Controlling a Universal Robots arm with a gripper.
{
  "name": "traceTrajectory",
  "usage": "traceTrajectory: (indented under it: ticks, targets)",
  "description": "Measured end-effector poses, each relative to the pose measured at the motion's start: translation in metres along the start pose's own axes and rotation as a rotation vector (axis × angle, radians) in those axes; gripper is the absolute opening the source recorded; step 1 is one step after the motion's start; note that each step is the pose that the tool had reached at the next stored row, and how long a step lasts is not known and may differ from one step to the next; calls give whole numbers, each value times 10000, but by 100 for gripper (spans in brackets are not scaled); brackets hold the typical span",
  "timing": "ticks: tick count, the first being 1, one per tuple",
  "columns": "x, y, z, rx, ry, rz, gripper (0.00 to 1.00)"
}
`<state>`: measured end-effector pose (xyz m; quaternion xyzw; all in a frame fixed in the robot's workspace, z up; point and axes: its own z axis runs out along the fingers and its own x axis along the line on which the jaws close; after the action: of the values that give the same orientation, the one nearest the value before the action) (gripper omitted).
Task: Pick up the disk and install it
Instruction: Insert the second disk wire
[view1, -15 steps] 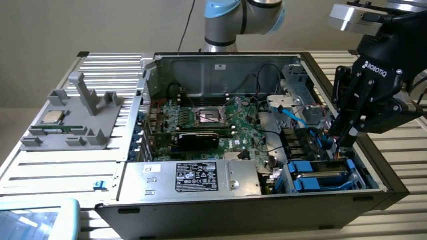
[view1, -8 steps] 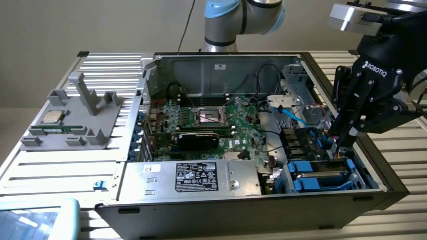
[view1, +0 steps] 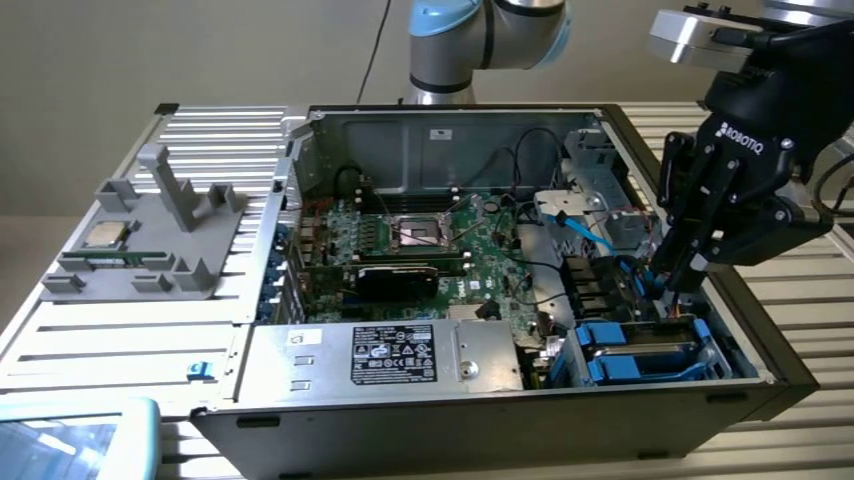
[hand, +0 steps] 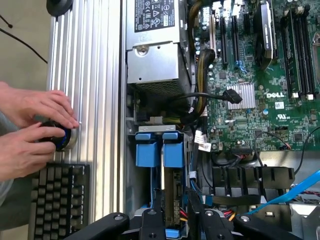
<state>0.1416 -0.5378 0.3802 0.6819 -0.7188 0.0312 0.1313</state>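
Part open and empty, the gripper (hand: 176, 220) is above the drive bay of the computer case (view1: 534, 390), beside the blue carriers (hand: 160, 149). It could snag the nearby blue cable (view1: 587, 225).

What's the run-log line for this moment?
gripper: over drive bay in case | fingers: part open, empty | disk: not yet seated
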Motion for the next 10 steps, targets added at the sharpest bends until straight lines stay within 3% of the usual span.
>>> traceTrajectory:
  ticks: [3, 10]
  targets:
    - [-25, 41, 34, 41, -3, 22, 31]
    - [-63, 103, 86, 220, -32, 167, 31]
